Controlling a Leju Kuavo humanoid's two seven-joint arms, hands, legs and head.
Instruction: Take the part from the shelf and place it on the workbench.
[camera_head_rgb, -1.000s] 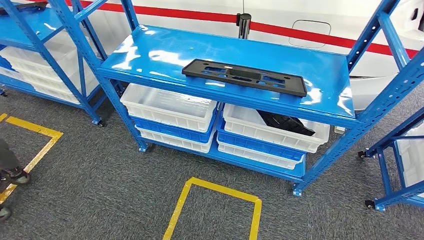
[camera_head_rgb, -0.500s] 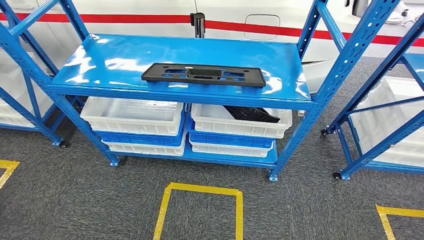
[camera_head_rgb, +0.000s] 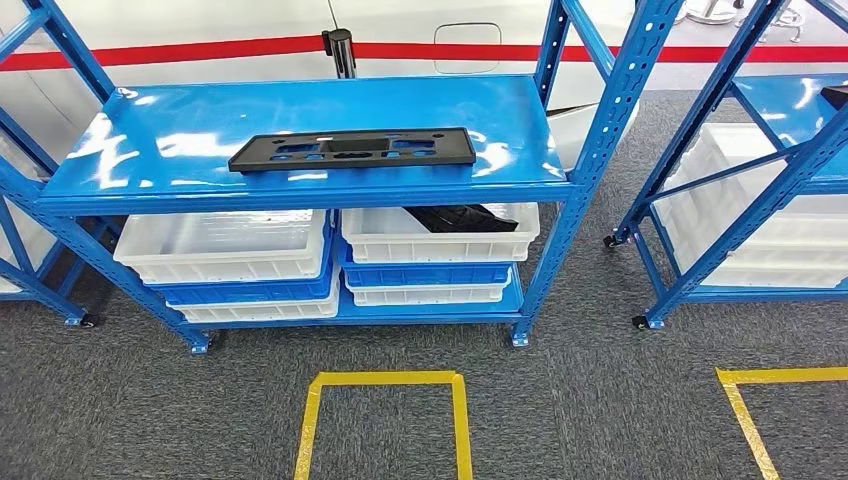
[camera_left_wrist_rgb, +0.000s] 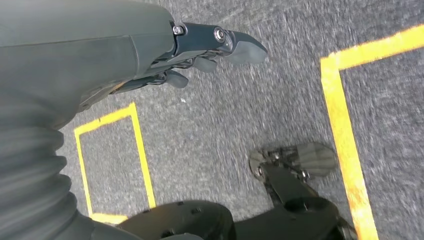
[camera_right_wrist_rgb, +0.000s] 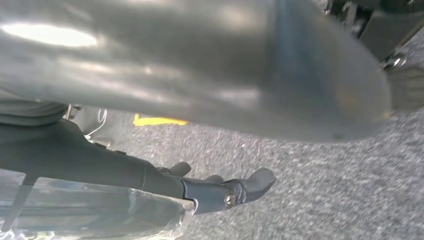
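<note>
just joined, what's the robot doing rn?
Nothing is being handled yet. The flat black part lies on the top of the blue shelf, untouched. Both arms hang down over the grey carpet: the left hand and the right hand hold nothing, their fingers apart. Below the shelf top sit white bins; one holds another black piece.

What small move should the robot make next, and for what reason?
Probably step forward toward the blue shelf. The black part lies flat on its top level, and both the left hand and right hand hang empty over the carpet.
</note>
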